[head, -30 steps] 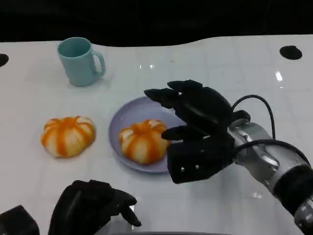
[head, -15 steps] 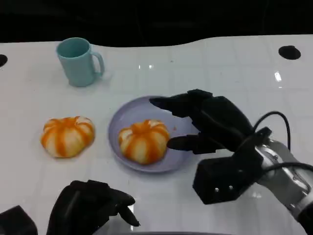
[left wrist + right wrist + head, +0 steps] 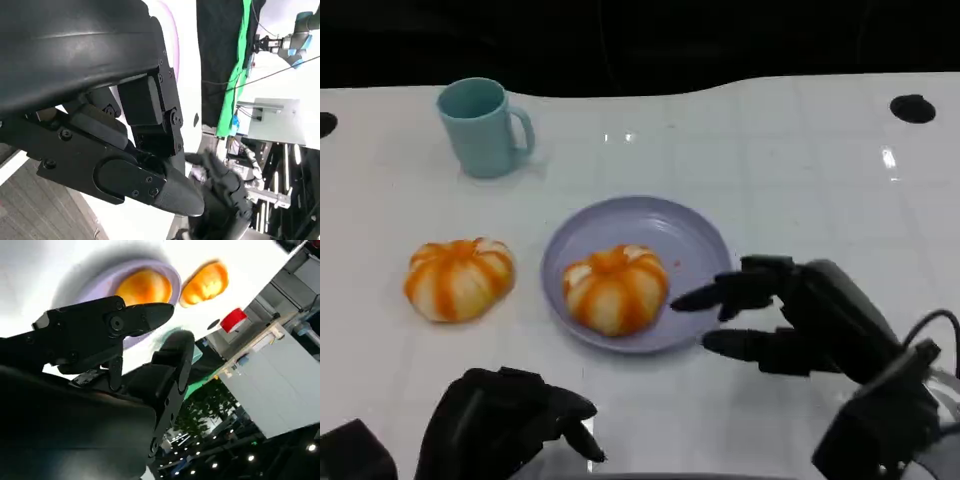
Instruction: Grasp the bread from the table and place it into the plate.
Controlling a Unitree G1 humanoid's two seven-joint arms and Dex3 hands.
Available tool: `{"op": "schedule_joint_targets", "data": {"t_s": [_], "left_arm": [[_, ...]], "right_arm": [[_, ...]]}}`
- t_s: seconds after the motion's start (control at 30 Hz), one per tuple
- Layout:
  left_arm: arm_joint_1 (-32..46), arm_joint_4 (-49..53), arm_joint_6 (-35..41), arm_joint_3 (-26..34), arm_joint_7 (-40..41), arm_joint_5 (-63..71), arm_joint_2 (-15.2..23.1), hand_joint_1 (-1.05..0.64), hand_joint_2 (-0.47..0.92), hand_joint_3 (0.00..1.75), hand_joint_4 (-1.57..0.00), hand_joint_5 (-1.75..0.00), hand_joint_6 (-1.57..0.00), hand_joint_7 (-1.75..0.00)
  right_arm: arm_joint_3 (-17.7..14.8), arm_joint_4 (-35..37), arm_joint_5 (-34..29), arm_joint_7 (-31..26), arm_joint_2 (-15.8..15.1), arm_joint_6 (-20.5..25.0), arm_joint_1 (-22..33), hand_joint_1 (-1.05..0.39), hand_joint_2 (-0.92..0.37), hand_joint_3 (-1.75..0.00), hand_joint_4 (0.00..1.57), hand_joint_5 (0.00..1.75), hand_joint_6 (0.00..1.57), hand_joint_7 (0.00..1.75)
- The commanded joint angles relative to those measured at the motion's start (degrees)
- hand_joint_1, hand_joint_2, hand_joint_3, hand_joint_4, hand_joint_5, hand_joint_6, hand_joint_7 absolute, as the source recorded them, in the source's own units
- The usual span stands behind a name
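Note:
An orange-and-white striped bread (image 3: pixel 615 287) lies in the lavender plate (image 3: pixel 690 235) at mid table; the right wrist view shows this bread (image 3: pixel 144 286) in the plate (image 3: pixel 95 277) too. A second bread (image 3: pixel 458 277) of the same look sits on the table left of the plate, also in the right wrist view (image 3: pixel 206 282). My right hand (image 3: pixel 810 318) hovers just right of the plate, fingers spread, holding nothing. My left hand (image 3: pixel 505 420) hovers at the near edge with fingers curled in, holding nothing; its fingers (image 3: pixel 150 130) appear close up in the left wrist view.
A light blue mug (image 3: pixel 482 125) stands at the far left. Black round holes (image 3: pixel 912 107) mark the white table near its far right and far left edges. Bare table lies right of the plate and between the plate and the mug.
My right hand has drawn back from over the plate toward the near right, leaving the bread lying in the plate. The left hand, the second bread and the mug have stayed put.

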Motion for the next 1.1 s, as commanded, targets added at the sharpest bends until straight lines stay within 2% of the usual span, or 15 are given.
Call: {"op": "schedule_joint_targets", "data": {"t_s": [0.03,0.1,0.23,0.33,0.43,0.7,0.8,0.93,1.1], "left_arm": [[0.1,-0.2,-0.2,0.2,0.0,0.1,0.7,-0.96,0.91,0.00,-1.21,-0.95,-1.55,0.00],[0.1,-0.1,-0.3,0.2,0.0,0.1,0.7,-0.96,0.91,0.00,-1.21,-0.95,-1.55,0.00],[0.2,-0.2,-0.1,0.2,0.1,0.1,0.8,-0.97,0.90,0.00,-1.21,-0.95,-1.55,0.00],[0.2,-0.3,-0.2,0.3,0.1,0.1,0.8,-0.96,0.91,0.00,-1.21,-0.94,-1.55,0.00],[0.1,-0.1,-0.1,0.5,-0.3,-0.3,0.9,-0.95,0.91,0.00,-1.21,-0.94,-1.55,0.00],[-0.2,0.1,0.1,0.9,-0.2,-0.3,1.6,-0.96,0.91,0.00,-1.21,-0.95,-1.55,0.00],[-0.4,0.4,0.5,1.1,-0.6,-0.8,1.8,-0.95,0.90,0.00,-1.21,-0.95,-1.55,0.00],[-0.8,1.1,0.0,1.3,-0.8,-0.9,2.0,-0.96,0.90,0.00,-1.21,-0.96,-1.56,0.00],[-1.2,2.0,-0.1,1.8,-1.6,-1.5,2.0,-0.95,0.90,0.00,-1.21,-0.96,-1.56,0.00]], "right_arm": [[-2.9,-3.0,4.7,2.5,-1.5,-2.3,4.2,-0.24,-0.66,-0.68,0.71,1.55,0.81,0.85],[-3.6,-3.6,6.2,3.6,-1.6,-2.9,5.6,-0.24,-0.61,-0.81,0.70,1.55,0.78,0.93],[-5.3,-5.2,7.7,5.1,-2.0,-3.8,8.5,-0.24,-0.56,-0.94,0.69,1.51,0.76,1.00],[-6.7,-7.6,7.6,5.1,-1.9,-2.6,11.3,-0.23,-0.50,-1.07,0.70,1.63,0.77,1.07],[-7.7,-10.4,7.5,6.0,-2.4,-1.2,14.2,-0.23,-0.48,-1.14,0.73,1.70,0.81,1.12],[-9.9,-14.7,8.9,7.6,-2.1,1.2,20.4,-0.24,-0.49,-1.10,0.73,1.56,0.80,1.14],[-10.5,-14.2,9.2,7.0,-1.3,2.0,21.1,-0.24,-0.50,-1.06,0.73,1.63,0.80,1.14],[-11.3,-12.0,8.7,6.2,-0.8,0.7,20.3,-0.26,-0.54,-1.02,0.72,1.73,0.77,1.19],[-11.7,-9.8,8.6,5.9,-0.3,-0.7,19.0,-0.29,-0.55,-0.99,0.76,1.75,0.76,1.26]]}}
